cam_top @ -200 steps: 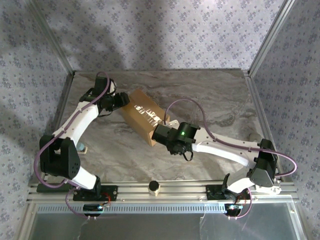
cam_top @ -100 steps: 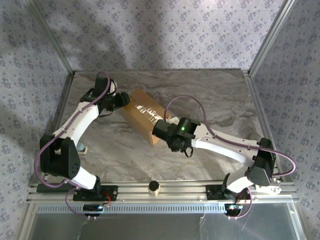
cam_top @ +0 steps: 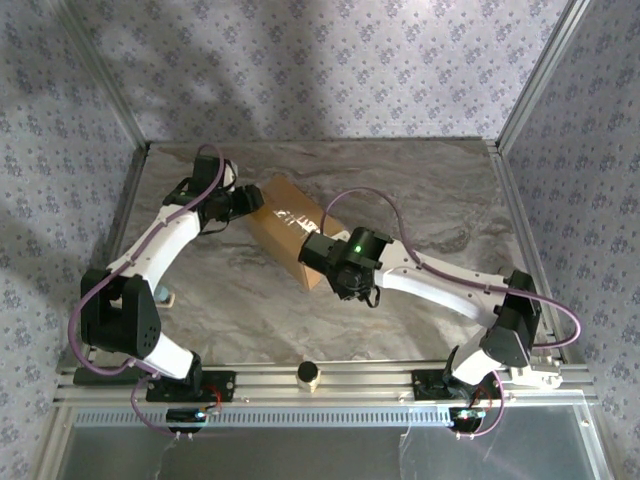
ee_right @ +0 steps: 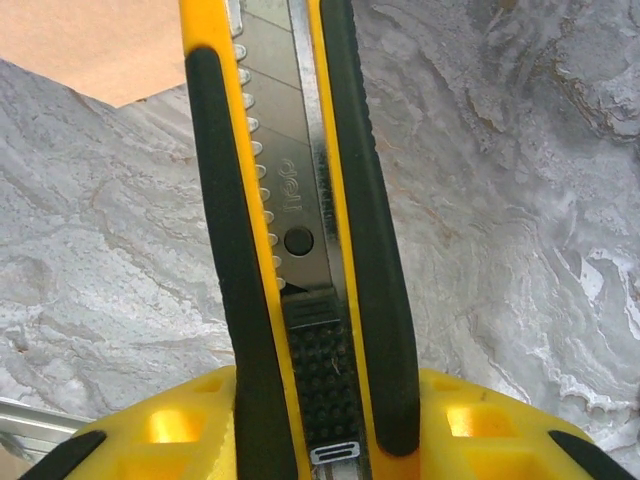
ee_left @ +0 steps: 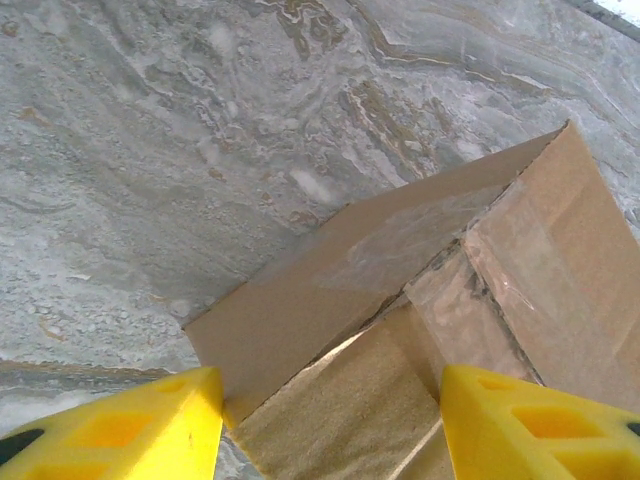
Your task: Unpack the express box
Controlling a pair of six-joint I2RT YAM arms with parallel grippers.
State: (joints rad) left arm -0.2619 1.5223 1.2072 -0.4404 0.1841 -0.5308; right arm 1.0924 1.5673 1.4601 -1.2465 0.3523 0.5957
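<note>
L: left gripper (cam_top: 245, 200) fingers apart astride express box (cam_top: 285, 225) far end, grip unclear | R: right gripper (ee_right: 320, 420) clamped on utility knife (ee_right: 290, 200) | box: tilted on marble table (cam_top: 430, 200), left of centre, between 2 grippers

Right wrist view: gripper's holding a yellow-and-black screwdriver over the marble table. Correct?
Not a screwdriver: the right wrist view shows a segmented blade and thumb slider, so it's a utility knife. The right gripper holds that yellow-and-black utility knife over the marble table.
</note>
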